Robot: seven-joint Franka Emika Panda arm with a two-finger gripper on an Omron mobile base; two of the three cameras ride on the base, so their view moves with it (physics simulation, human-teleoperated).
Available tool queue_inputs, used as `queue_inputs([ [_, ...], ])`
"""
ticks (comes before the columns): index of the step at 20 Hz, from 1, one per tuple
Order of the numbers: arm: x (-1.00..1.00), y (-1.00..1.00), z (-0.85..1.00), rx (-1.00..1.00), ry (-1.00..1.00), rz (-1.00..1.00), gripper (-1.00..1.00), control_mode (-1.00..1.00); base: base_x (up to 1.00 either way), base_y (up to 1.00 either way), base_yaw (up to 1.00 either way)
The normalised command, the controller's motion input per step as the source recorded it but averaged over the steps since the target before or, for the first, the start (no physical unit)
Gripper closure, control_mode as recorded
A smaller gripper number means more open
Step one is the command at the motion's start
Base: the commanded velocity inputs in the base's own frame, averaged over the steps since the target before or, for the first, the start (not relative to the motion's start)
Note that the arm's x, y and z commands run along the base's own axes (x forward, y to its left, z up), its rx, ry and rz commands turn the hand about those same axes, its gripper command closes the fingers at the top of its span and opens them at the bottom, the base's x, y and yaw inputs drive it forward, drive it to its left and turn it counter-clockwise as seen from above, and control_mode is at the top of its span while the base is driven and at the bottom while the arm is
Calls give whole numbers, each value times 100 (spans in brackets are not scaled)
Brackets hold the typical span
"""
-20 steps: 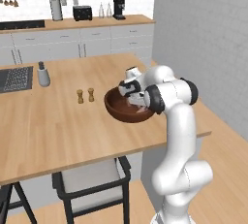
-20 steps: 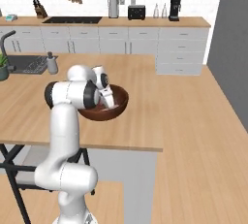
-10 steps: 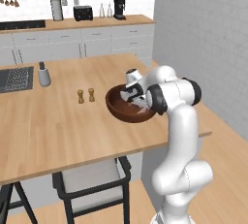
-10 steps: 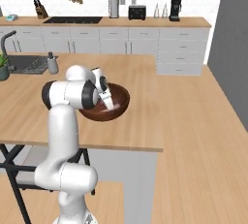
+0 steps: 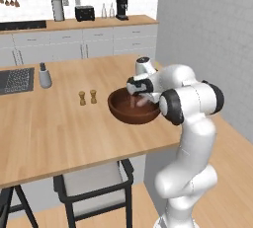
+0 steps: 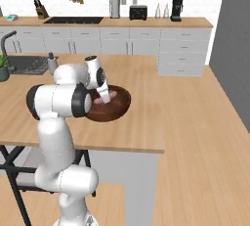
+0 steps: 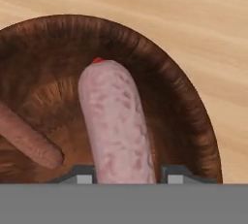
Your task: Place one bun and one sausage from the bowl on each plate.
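Left base view: the pincer [image 5: 140,95] is dipped into the bowl [image 5: 133,105] on the desk [image 5: 59,118].

Right base view: same picture, plates unseen.

Hand view: a pale sausage [image 7: 117,126] sits between the parted fingers, so they'd best be closed mid-length, gently. A darker sausage [image 7: 26,138] lies beside it.

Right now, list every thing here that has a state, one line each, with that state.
wooden bowl: upright on the island counter, holding sausages.
pale pink sausage: lying in the bowl, its near end between the two fingers.
brown sausage: lying on the bowl's bottom, apart from the fingers.
gripper: down in the bowl, straddling the pale sausage; closure unclear.
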Motion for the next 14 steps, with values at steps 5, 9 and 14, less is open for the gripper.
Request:
queue_inputs([
  [5, -73, -2, 100, 16, -38, 0, 100, -100, 0, 0, 0],
  [9, -58, -4, 100, 18, -5, 0, 100, -100, 0, 0, 0],
  [14, -40, 0, 100, 11, 17, 0, 100, -100, 0, 0, 0],
])
